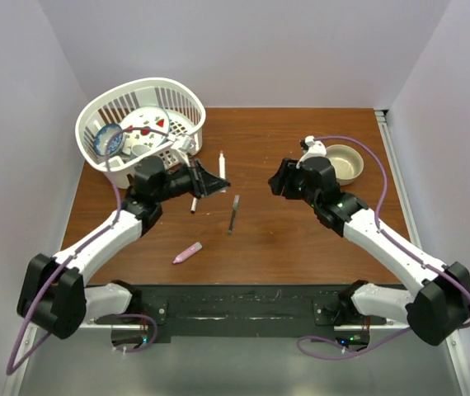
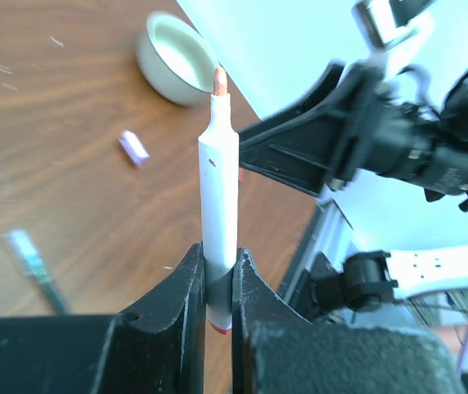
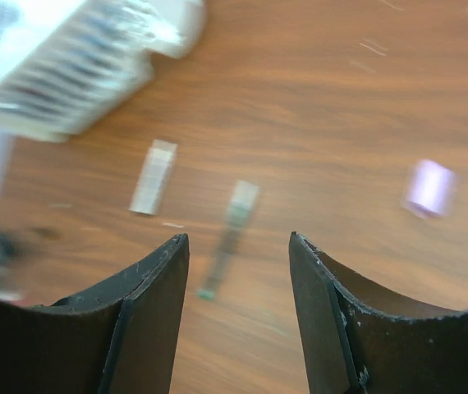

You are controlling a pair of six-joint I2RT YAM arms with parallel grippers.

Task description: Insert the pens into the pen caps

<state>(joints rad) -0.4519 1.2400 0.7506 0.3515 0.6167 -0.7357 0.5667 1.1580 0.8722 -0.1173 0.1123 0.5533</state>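
My left gripper (image 2: 219, 249) (image 1: 212, 181) is shut on the white pen (image 2: 217, 172) (image 1: 222, 167) near its red end. The bare reddish tip points toward the back of the table. Facing it a little apart, my right gripper (image 3: 238, 235) (image 1: 278, 180) hangs open and empty above the wood. The dark pen (image 1: 234, 213) (image 3: 227, 246) lies between the arms. The pink pen (image 1: 187, 252) lies nearer the front. A lilac-pink cap (image 2: 133, 148) lies on the wood toward the bowl. A short pale tube (image 1: 194, 202) (image 3: 153, 176) lies under the left gripper. One blurred pink piece (image 3: 429, 187) could be pen or cap.
A white slotted basket (image 1: 147, 82) holding odd items stands at the back left, close behind the left arm. A beige bowl (image 1: 362, 157) (image 2: 164, 78) sits at the back right behind the right wrist. A metal rail (image 1: 392, 157) runs along the table's right edge.
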